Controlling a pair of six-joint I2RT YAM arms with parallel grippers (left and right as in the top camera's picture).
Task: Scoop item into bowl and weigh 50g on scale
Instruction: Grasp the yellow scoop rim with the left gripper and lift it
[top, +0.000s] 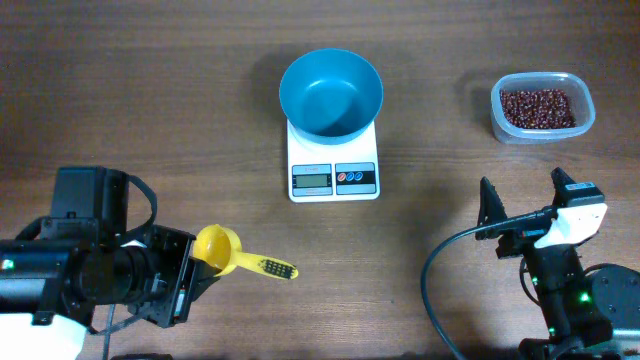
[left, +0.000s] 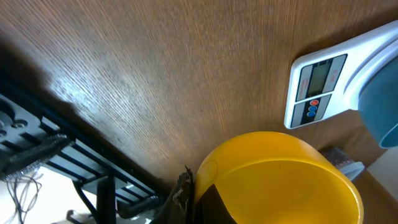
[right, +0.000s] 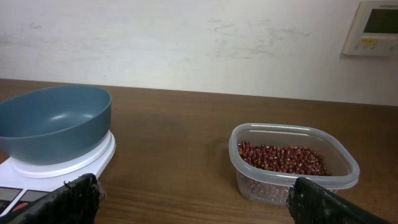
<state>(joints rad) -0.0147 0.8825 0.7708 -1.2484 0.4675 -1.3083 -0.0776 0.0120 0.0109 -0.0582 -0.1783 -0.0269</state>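
Overhead: picked out the scale (top: 333, 168), white, square and smooth, with a grey display and red and blue round buttons on its front. Found the bowl (top: 330, 92), round, deep, plain blue plastic, seated squarely on top of the scale. Spotted the beans (top: 540, 108), tiny, round, dark red-brown, piled in a clear rounded tub (top: 592, 112) well to the right of the scale. Caught a yellow plastic scoop (top: 222, 250) front-left of the scale over the wood-grain table (top: 150, 90), its round cup held in the left gripper (top: 190, 265). Saw the right gripper (top: 523, 188) front-right of the scale, black fingers splayed wide, gripping nothing.

Left wrist: got the glossy yellow cup filling the lower view, with the scale's button corner beyond it. The fingers had hold of the cup here too.

Right wrist: looked past two widely parted, rough black pads (right: 74, 199) at the bowl on the scale, and at the ribbed-rim tub of beans off to the scale's right.
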